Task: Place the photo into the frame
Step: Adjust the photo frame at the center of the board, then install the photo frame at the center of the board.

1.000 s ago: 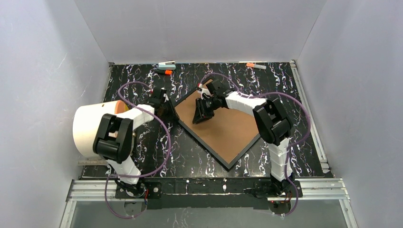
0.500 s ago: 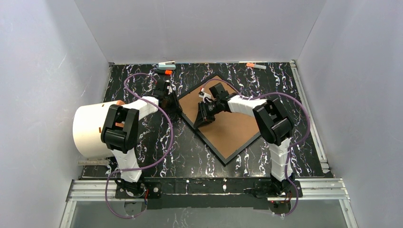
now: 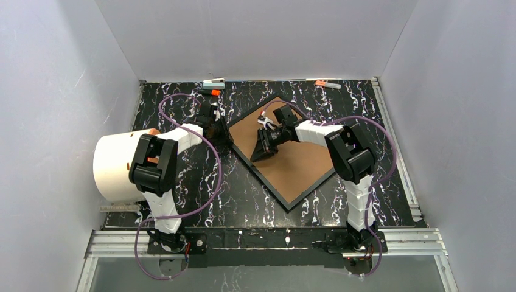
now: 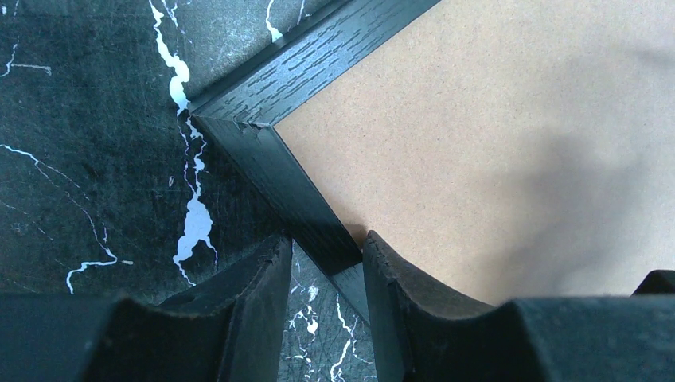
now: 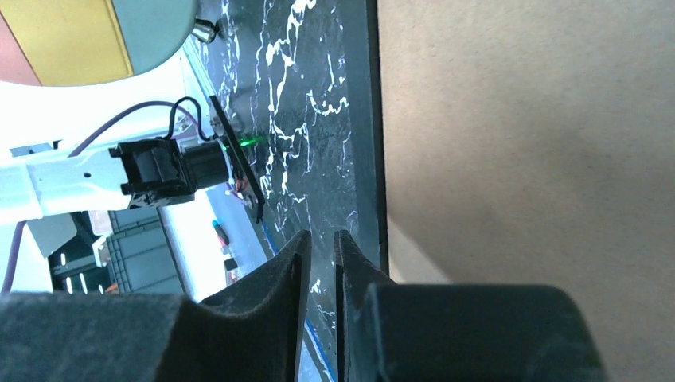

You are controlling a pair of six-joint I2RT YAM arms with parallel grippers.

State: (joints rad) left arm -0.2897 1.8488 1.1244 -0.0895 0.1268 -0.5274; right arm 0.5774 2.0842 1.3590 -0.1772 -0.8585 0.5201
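Note:
The black frame lies diagonally on the dark marbled table, back side up, filled by the brown backing board. The photo is hidden in every view. My left gripper is at the frame's left corner. In the left wrist view its jaws are part open across the frame's black bar, beside the board. My right gripper rests at the frame's near-left side. In the right wrist view it is nearly closed with nothing between the fingers, just left of the frame's bar.
A large white cylinder stands at the left, against my left arm. Small clips lie along the back edge, with an orange one nearby. Grey walls enclose the table on three sides.
The frame has slid and turned toward the back right, its top corner now in view. My left gripper moved back with it.

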